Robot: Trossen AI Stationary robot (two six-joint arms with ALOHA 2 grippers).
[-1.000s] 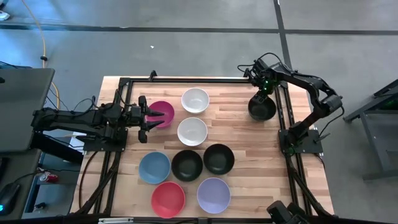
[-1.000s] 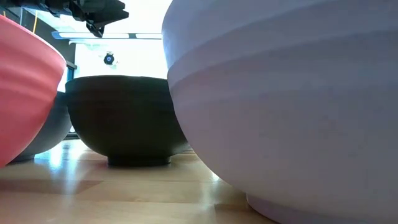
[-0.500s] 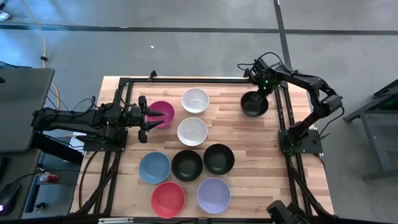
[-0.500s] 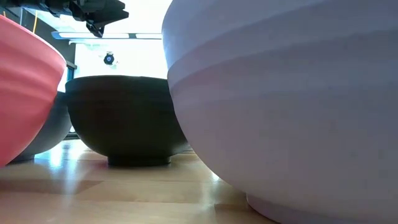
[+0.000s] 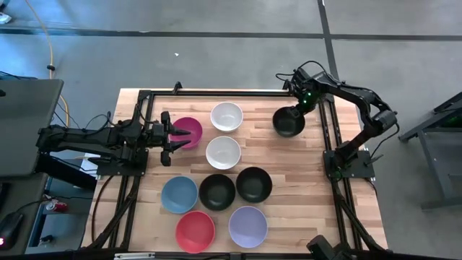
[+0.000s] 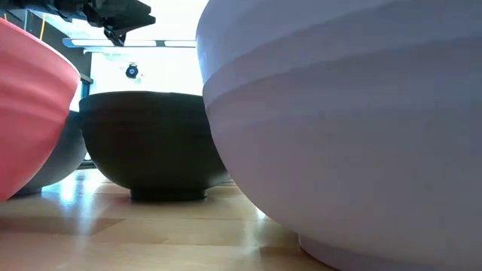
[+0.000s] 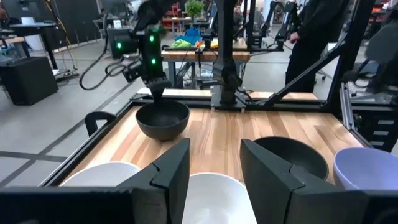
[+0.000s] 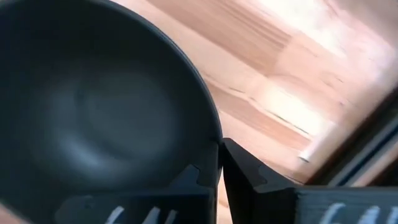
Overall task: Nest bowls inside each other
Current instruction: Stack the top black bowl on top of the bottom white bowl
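Eight bowls stand on their bases on the table: two white point(image 5: 227, 116) point(image 5: 223, 152), magenta point(image 5: 192, 128), blue point(image 5: 179, 193), two black point(image 5: 217, 191) point(image 5: 254, 183), red point(image 5: 195, 231) and lavender point(image 5: 248, 226). A third black bowl point(image 5: 289, 121) is at the far right, with my right gripper point(image 5: 302, 107) shut on its rim. My left gripper point(image 5: 179, 137) is open and hangs over the magenta bowl's left part without touching it. In the left wrist view its fingers point(image 7: 214, 168) frame a white bowl. My right gripper point(image 8: 219, 165) pinches the black bowl's rim point(image 8: 214, 134) on its far right side, with one finger inside the bowl and one outside. It comes from above, pointing down. The bowl stays upright point(image 7: 163, 119); whether its base touches the table I cannot tell.
A black frame rail point(image 5: 328, 130) runs along the table's right side, close behind the held bowl. Bare wood point(image 5: 303, 166) lies between that bowl and the cluster. In the low view the lavender bowl point(image 6: 339, 120) and red bowl point(image 6: 30, 105) fill the foreground.
My right gripper has moved toward the table's left, carrying the black bowl with it away from the right rail and closer to the far white bowl. The bowl stayed upright in the hold.
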